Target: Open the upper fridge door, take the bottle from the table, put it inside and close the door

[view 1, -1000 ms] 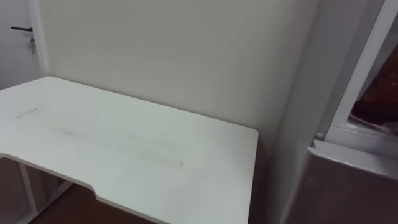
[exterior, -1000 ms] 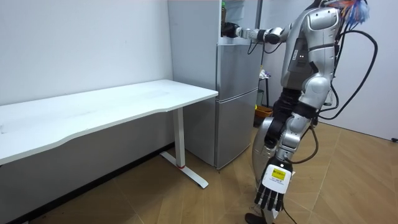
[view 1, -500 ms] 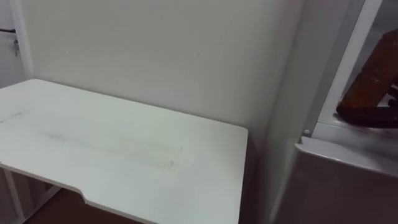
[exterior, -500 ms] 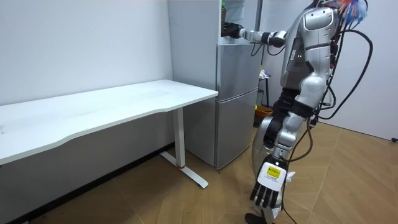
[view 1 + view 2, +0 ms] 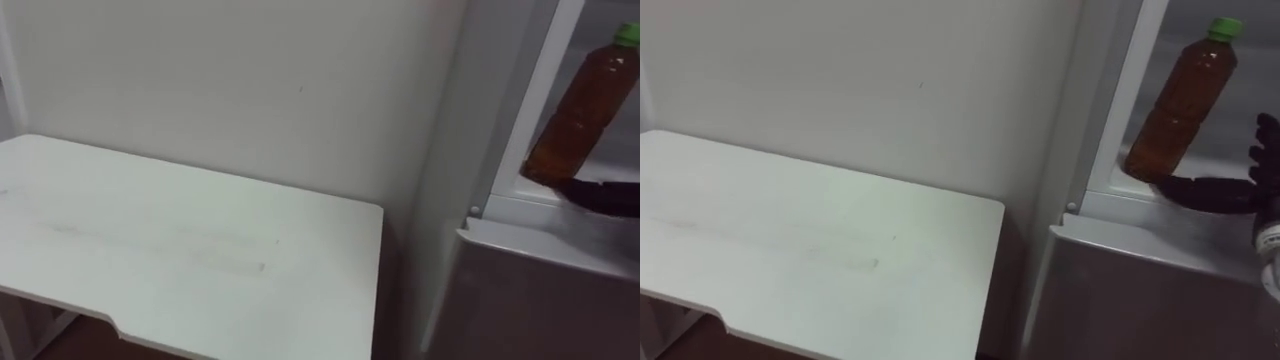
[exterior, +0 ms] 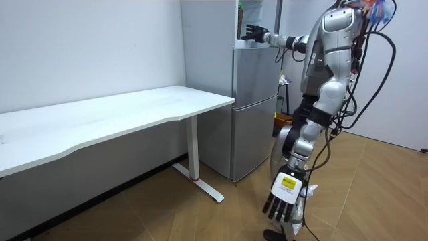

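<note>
The bottle (image 5: 1180, 100) leaned inside the upper fridge (image 5: 1102, 140), the right robot hand (image 5: 1266, 160) spread open and empty just beside its base, the left robot hand (image 6: 282, 202) hanging slack below, so seemingly only withdrawal remained.

I see soft, even light from above, without glare. Left of the right hand (image 5: 1267, 160) the bottle (image 5: 1180, 100) glows amber, lit through. Further left, a dark shadow fills the gap between fridge (image 5: 1140, 300) and table (image 5: 820, 250).
</note>
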`<state>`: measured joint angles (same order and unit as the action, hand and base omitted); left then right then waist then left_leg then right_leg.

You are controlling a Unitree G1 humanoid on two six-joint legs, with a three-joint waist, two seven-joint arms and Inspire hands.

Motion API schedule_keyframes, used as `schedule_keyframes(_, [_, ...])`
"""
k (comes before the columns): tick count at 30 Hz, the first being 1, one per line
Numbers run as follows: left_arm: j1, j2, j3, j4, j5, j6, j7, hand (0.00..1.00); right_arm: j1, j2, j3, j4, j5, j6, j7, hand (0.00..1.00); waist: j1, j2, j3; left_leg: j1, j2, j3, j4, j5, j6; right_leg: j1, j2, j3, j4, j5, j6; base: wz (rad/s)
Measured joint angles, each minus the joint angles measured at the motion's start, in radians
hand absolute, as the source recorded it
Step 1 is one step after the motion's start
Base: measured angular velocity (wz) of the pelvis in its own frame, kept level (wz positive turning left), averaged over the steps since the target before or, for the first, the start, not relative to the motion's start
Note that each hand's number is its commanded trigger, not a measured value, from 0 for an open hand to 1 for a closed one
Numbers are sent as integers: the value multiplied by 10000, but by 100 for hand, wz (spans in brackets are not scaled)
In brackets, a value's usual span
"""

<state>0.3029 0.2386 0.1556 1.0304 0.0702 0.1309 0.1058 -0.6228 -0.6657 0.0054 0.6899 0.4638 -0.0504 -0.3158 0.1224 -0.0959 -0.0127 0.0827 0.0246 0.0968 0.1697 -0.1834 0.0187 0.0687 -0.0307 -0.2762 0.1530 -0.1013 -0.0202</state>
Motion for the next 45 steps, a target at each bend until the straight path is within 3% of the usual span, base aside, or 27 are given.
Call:
schedule_keyframes(5, [90,-42,6,-26,3,-74,97,0,889,42,-436,-1487,-40,90,-674,0,-110,101,31,3,2,199,-40,-4,3,-116,9,239,-14,-4,8,-13])
schedule_keyframes(11, [178,-162,-45,-234,-25,-75,239,0,1519,601,-752,-2700,-26,221,-1429,0,-385,108,57,14,16,361,-101,-8,-5,-190,75,321,-21,9,1,-7])
schedule_keyframes(17, [163,-357,-135,-230,-14,-73,419,0,2910,980,-1016,-4635,-52,213,-1995,0,-388,82,34,-6,17,461,-188,-8,-6,-326,134,573,-16,-8,25,-6])
schedule_keyframes(19, [200,-402,-137,-237,-23,-65,421,0,3261,1349,-1173,-5340,-49,212,-2187,0,-443,103,36,18,25,539,-185,-10,-9,-344,144,608,-19,-2,18,-8])
schedule_keyframes(23, [200,-461,-141,-238,-26,-110,420,0,3983,1955,-1350,-6191,-95,193,-2246,0,-565,135,59,73,36,547,-217,-11,-9,-323,150,673,-20,-6,24,-2])
schedule_keyframes(29, [225,-616,-444,-48,-28,-341,620,0,4742,2155,-1369,-7053,-81,120,-1865,0,-745,231,123,156,29,650,-286,-33,5,-339,164,881,-6,-27,58,-7])
schedule_keyframes(33, [50,-667,-631,288,-6,-508,746,0,4999,2643,-1411,-7445,-351,-96,-1853,0,-882,295,147,184,41,705,-323,-35,0,-368,182,900,-11,-28,58,-3])
schedule_keyframes(36, [-23,-685,-631,515,-1,-675,794,0,5333,3289,-1413,-7864,-824,-524,-1739,0,-895,402,143,219,96,886,-331,-77,-25,-387,229,1007,-14,-15,39,-15])
schedule_keyframes(38, [-35,-707,-632,579,3,-774,809,0,5403,3515,-1418,-7907,-1246,-688,-1723,0,-919,508,130,247,115,936,-331,-108,-34,-400,248,1056,-6,-9,31,-14])
schedule_keyframes(40, [-208,-741,-641,620,-63,-838,862,0,5793,3851,-1392,-7979,-2352,-943,-1923,0,-917,641,69,291,137,944,-339,-134,-49,-361,271,1062,-10,-10,31,-2])
schedule_keyframes(43, [-337,-754,-863,679,-402,-1129,894,0,6283,4223,-1047,-7998,-3744,-1517,-2339,0,-913,783,75,334,163,1009,-345,-156,-69,-343,309,1153,-5,-23,13,-4])
schedule_keyframes(45, [-413,-818,-974,713,-390,-1375,982,0,6606,4452,-895,-7996,-4410,-1692,-2558,0,-877,834,72,345,168,1062,-343,-168,-85,-347,332,1259,-9,-30,5,-9])
